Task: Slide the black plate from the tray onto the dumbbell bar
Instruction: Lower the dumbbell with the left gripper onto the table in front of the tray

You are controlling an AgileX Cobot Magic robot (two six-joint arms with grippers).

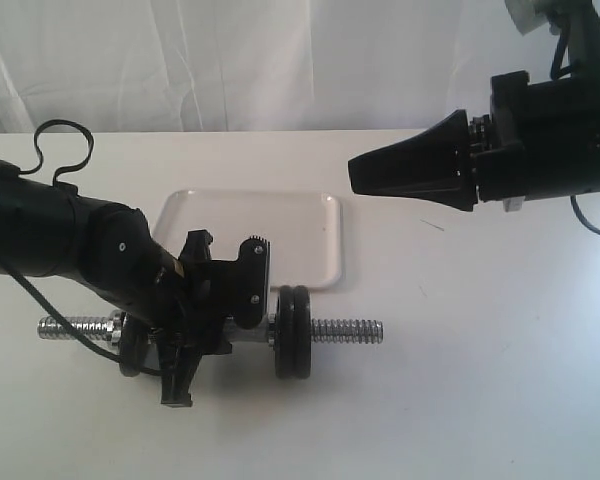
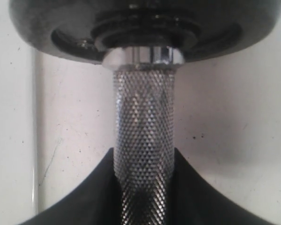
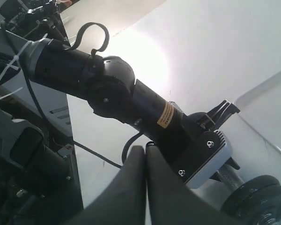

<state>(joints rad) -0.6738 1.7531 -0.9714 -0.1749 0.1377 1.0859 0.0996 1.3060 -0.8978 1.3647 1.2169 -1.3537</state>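
The dumbbell bar (image 1: 345, 329) lies on the table in front of the white tray (image 1: 310, 225), which holds nothing. Two black plates (image 1: 293, 333) sit side by side on the bar's right part, and a third black plate (image 1: 132, 348) shows on its left part behind my left arm. My left gripper (image 1: 195, 325) is shut on the bar's knurled middle (image 2: 144, 122); its fingers (image 2: 84, 197) flank the bar, with a black plate (image 2: 145, 28) just beyond. My right gripper (image 1: 355, 175) hangs shut and empty in the air to the right of the tray; its closed tips (image 3: 145, 149) show in the right wrist view.
A black cable (image 1: 60, 140) loops over the left arm. In the right wrist view, dark equipment (image 3: 28, 159) stands beyond the table's edge. Bare white table (image 1: 480, 380) stretches right of the bar.
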